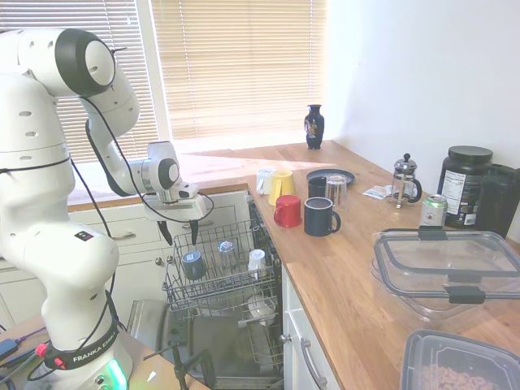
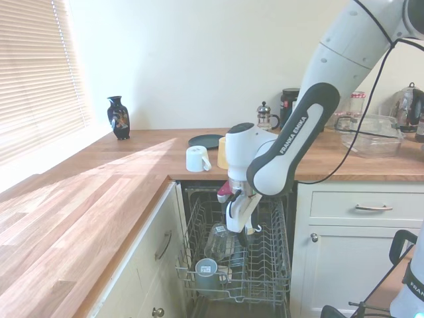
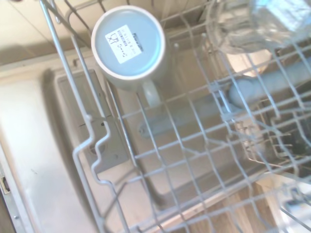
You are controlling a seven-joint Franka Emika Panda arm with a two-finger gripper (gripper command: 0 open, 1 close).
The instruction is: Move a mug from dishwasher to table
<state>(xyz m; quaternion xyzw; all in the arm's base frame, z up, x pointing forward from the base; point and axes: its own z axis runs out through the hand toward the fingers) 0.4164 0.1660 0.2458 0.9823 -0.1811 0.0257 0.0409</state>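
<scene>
Gripper (image 1: 180, 236) jaws spread, hovering above upside-down dull grey-blue ceramic mug (image 1: 193, 265) in near-left rack corner of dishwasher (image 1: 213, 276). Rigid, glazed, slippery; pinch wall or handle.

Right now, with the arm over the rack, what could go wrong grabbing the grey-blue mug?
1. The mug sits upside down in the wire rack; the open jaws could snag a wire.
2. A clear glass stands next to it and may get knocked.
3. The handle points sideways, so a poor grip could slip.
</scene>
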